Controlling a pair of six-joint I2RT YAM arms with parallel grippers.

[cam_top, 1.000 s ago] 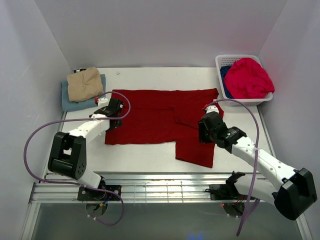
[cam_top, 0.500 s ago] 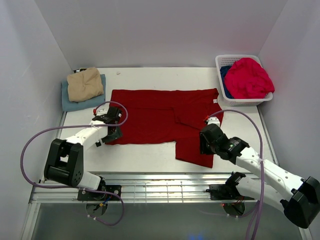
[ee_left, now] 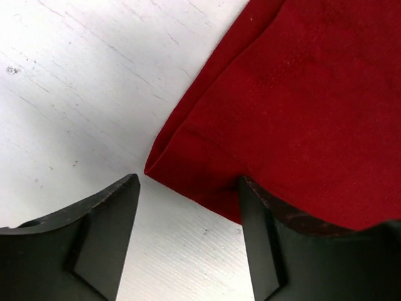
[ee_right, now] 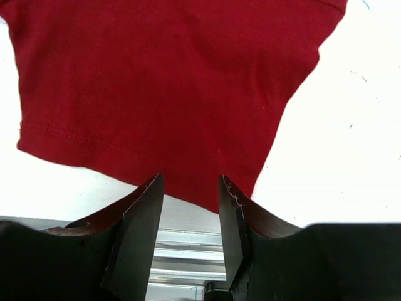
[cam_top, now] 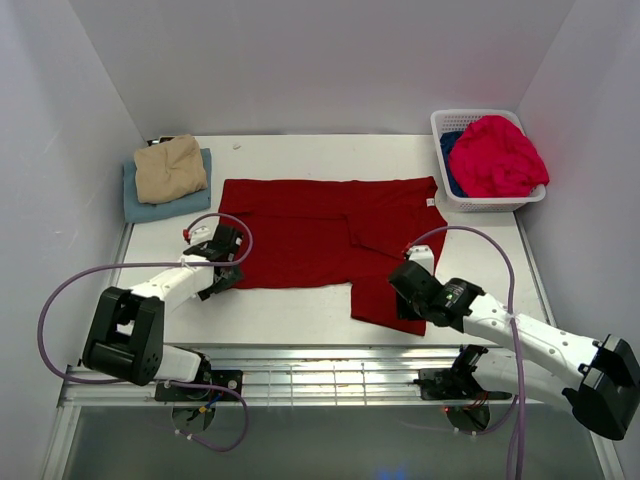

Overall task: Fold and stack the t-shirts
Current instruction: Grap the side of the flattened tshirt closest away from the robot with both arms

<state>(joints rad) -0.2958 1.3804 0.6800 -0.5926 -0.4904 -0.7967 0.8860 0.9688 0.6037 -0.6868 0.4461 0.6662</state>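
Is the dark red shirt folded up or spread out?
Mostly spread out: the dark red shirt lies wide and flat on the table; only one flap looks folded over.

The pinkish-red shirt (cam_top: pixel 497 155) hides most of the deep blue shirt (cam_top: pixel 450 165) beneath.

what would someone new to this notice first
A dark red t-shirt spread flat across the middle of the white table dominates the top view. Next comes a bright pinkish-red shirt heaped in the white basket at the far right corner. At the far left, a tan shirt lies on a light blue shirt.
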